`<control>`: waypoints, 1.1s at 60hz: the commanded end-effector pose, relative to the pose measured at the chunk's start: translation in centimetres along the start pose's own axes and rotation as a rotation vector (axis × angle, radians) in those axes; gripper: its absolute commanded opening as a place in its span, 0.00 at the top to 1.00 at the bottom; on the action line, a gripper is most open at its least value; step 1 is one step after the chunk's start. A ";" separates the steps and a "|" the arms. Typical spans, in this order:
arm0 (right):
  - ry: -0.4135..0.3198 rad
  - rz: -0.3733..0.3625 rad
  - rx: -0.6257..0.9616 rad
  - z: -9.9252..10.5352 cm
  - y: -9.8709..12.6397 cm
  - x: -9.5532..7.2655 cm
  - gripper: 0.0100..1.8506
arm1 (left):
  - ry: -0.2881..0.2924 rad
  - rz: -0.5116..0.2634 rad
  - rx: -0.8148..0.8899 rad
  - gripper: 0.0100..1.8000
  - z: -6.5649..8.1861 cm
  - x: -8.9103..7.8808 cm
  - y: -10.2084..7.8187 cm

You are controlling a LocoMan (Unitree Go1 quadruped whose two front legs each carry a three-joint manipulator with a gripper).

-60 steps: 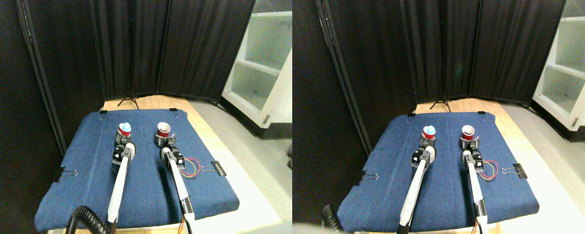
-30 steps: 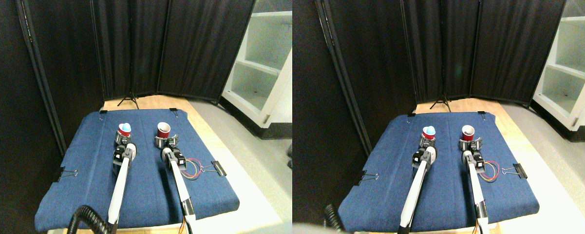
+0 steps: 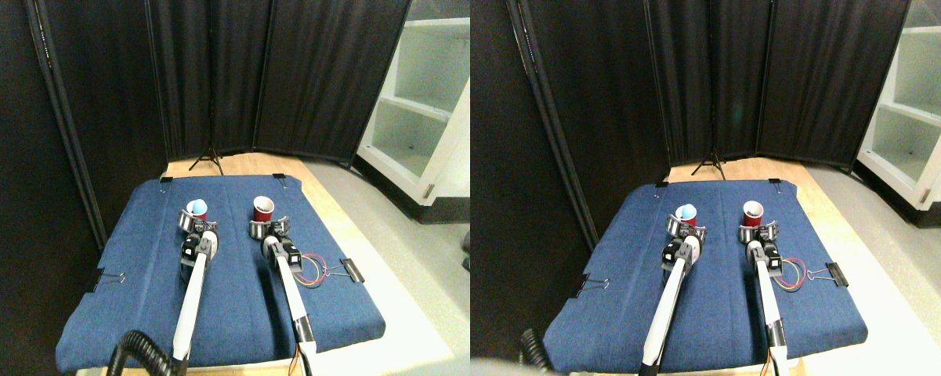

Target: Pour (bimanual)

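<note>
On the blue cloth-covered table, the left gripper sat at the base of a red cup holding a blue ball, and the right gripper sat just before an empty red cup. Each pair of jaws looked spread around its cup, though whether they gripped could not be told. The step seemed to be letting go of both cups. Next, both grippers would back away, leaving the cups standing on the table.
</note>
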 end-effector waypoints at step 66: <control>0.030 0.186 -0.078 0.0 2.4 -3.7 0.39 | 0.094 -0.275 0.284 0.55 1.9 -8.4 -1.1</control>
